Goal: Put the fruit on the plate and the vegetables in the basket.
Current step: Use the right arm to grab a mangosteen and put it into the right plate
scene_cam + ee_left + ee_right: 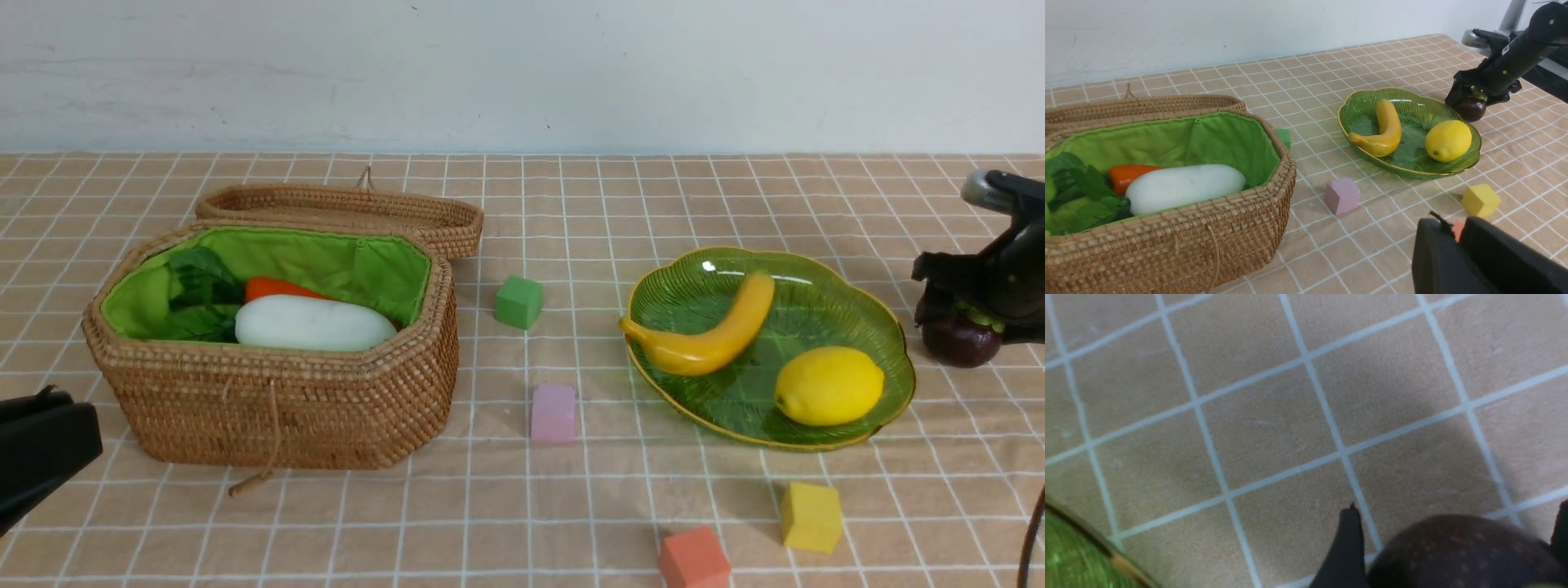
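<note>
Right pincer (963, 314) straddles the mangosteen (960, 341) beside the plate (894, 327).

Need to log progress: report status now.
Right gripper straddling mangosteen on the cloth beside plate, grip unconfirmed. Left gripper shut, empty. Banana, lemon plated. Path clear.
</note>
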Available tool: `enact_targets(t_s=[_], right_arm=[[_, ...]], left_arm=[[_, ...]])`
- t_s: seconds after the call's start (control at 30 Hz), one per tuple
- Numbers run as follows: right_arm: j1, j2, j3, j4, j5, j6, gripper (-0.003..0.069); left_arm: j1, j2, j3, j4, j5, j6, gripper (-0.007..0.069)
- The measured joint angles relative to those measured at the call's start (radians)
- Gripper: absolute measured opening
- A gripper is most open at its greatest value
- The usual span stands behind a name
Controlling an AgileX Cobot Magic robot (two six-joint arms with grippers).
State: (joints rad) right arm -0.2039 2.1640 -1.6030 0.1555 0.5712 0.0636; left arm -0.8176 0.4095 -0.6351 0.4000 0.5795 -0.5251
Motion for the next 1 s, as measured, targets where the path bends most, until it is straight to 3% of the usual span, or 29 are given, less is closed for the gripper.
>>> enact_targets(t_s=[0.1, 0.37, 0.53, 0.77, 0.87, 1.0], right_arm=[[0.000, 0.006, -0.002, 0.001, -0.005, -0.004, 0.0569], [0.009, -0.067, 0.001, 0.041, 0.089, -0.026, 0.0570], [0.088, -0.173, -0.003, 0.161, 0.126, -0.083, 0.0570], [0.204, -0.094, -0.001, 0.209, 0.092, -0.210, 0.0570], [0.211, -0.076, 0.001, 0.212, 0.081, -0.208, 0.0648], [0.210, -0.108, 0.001, 0.210, 0.093, -0.202, 0.0679]], left_arm=[[0.000, 0.000, 0.000, 0.000, 0.000, 0.000, 0.0082], [0.000, 0.000, 0.000, 0.000, 0.001, 0.000, 0.0082], [0.000, 0.000, 0.000, 0.002, 0.001, 0.000, 0.0082], [0.000, 0.000, 0.000, 0.004, 0.001, 0.000, 0.0092], [0.000, 0.000, 0.000, 0.023, 0.001, 0.000, 0.0096], [0.000, 0.000, 0.000, 0.045, 0.001, 0.000, 0.0106]])
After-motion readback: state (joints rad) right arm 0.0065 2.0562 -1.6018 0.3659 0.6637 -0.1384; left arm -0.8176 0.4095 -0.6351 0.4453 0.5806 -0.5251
